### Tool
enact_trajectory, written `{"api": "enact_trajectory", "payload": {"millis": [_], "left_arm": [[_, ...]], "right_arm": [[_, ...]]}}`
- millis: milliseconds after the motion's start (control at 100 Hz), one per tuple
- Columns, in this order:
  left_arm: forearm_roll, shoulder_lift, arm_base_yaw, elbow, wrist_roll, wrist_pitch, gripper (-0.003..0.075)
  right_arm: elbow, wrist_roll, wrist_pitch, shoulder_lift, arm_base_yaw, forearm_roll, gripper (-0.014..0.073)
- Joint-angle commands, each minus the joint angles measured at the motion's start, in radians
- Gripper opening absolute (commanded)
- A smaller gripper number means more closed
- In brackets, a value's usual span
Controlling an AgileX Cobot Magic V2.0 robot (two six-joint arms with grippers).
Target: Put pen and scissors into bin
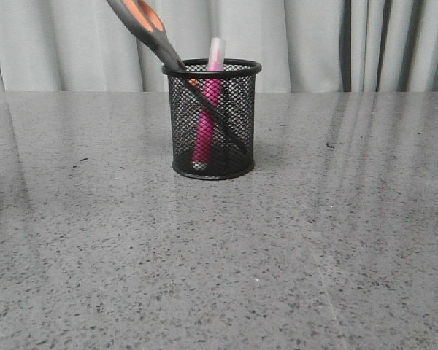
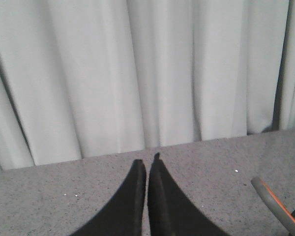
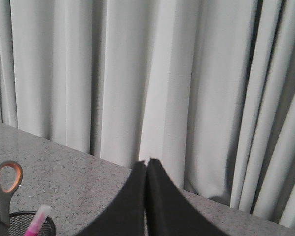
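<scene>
The black mesh bin (image 1: 237,138) stands on the table in the front view. The pink pen (image 1: 207,120) stands inside it, whitish cap above the rim. The scissors (image 1: 147,25) lean in the bin, blades down, orange-lined handles sticking out up and to the left. Neither gripper shows in the front view. My left gripper (image 2: 147,162) is shut and empty above bare table; a scissors handle (image 2: 278,206) shows at the frame's corner. My right gripper (image 3: 147,162) is shut and empty; the bin (image 3: 17,223), pen cap (image 3: 38,219) and scissors loop (image 3: 5,184) sit at its frame's corner.
The grey speckled table (image 1: 219,248) stretches around the bin. A pale pleated curtain (image 1: 299,44) hangs behind the far edge of the table.
</scene>
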Motion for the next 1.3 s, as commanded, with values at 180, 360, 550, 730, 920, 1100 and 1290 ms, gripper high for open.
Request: {"api": "enact_trajectory", "payload": {"millis": [180,360,550,730,920,1100,1290], "left_arm": [[-0.02,-0.461,0.002,0.328,0.001,-0.146,-0.002],[-0.026,-0.725,0.002,0.47,0.001,-0.018,-0.002],[-0.032,-0.761,0.002,0.511,-0.009,0.058,-0.002],[-0.018,-0.761,0.002,0.516,-0.009,0.05,-0.002],[-0.018,-0.761,0.002,0.518,-0.009,0.048,-0.002],[-0.018,-0.761,0.002,0.518,-0.009,0.063,-0.002],[-0.035,-0.761,0.002,0.518,-0.009,0.067,-0.002]], "right_arm": [[0.192,-0.004,0.104,-0.327,-0.007,-0.015,-0.0067],[0.31,-0.003,0.231,-0.514,-0.007,-0.011,-0.0067],[0.369,-0.003,0.348,-0.67,-0.007,0.013,-0.0067],[0.396,-0.003,0.443,-0.706,-0.007,0.061,-0.0067],[0.416,-0.003,0.437,-0.703,-0.007,0.078,-0.0067],[0.416,-0.003,0.467,-0.703,-0.007,0.08,-0.0067],[0.416,-0.003,0.48,-0.703,-0.007,0.08,-0.0067]]}}
